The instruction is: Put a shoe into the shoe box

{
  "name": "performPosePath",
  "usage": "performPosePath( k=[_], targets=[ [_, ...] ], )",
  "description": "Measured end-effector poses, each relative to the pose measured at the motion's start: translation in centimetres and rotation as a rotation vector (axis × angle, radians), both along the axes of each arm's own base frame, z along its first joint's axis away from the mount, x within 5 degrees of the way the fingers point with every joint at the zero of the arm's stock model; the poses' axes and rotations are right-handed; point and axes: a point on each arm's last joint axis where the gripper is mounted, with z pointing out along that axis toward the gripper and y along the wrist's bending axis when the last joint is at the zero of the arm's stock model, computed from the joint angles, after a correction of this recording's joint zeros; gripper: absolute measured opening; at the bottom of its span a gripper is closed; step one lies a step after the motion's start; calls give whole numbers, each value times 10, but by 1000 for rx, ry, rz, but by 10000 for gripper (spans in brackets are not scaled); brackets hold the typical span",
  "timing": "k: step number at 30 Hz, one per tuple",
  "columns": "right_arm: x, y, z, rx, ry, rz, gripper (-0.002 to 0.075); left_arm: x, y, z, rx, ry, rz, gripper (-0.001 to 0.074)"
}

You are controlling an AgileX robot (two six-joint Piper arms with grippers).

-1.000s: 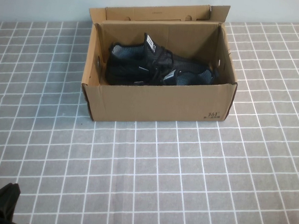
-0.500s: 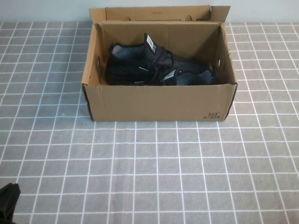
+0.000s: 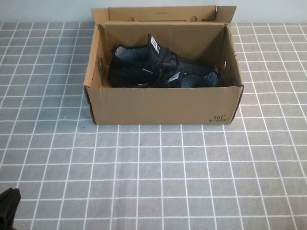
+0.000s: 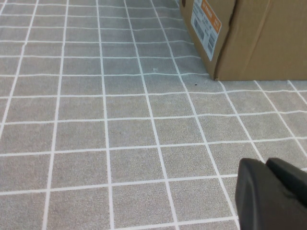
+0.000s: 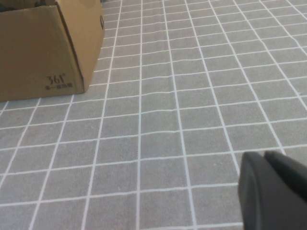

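A black shoe (image 3: 160, 69) with grey mesh and a white tongue label lies inside the open cardboard shoe box (image 3: 164, 106) at the table's far middle. The box corner shows in the left wrist view (image 4: 249, 43) and in the right wrist view (image 5: 43, 52). My left gripper (image 4: 266, 165) is shut and empty, low over the tiled cloth near the table's front left; part of the arm shows in the high view (image 3: 3, 210). My right gripper (image 5: 264, 158) is shut and empty, low over the cloth on the right, outside the high view.
The table is covered by a grey cloth with a white grid (image 3: 191, 182). The box's lid flap (image 3: 157, 14) stands up at the back against the pale wall.
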Motion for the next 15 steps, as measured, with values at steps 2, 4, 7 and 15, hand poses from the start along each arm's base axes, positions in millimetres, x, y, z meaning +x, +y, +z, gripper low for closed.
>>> performPosePath(
  k=[2,4,7,15],
  targets=[
    [0,0,0,0,0,0,-16,0,0,0,0,0,0,-1],
    [0,0,0,0,0,0,-16,0,0,0,0,0,0,-1],
    [0,0,0,0,0,0,-16,0,0,0,0,0,0,-1],
    [0,0,0,0,2,0,-16,-3,-1,7,121,-103,-63,-1]
  ],
)
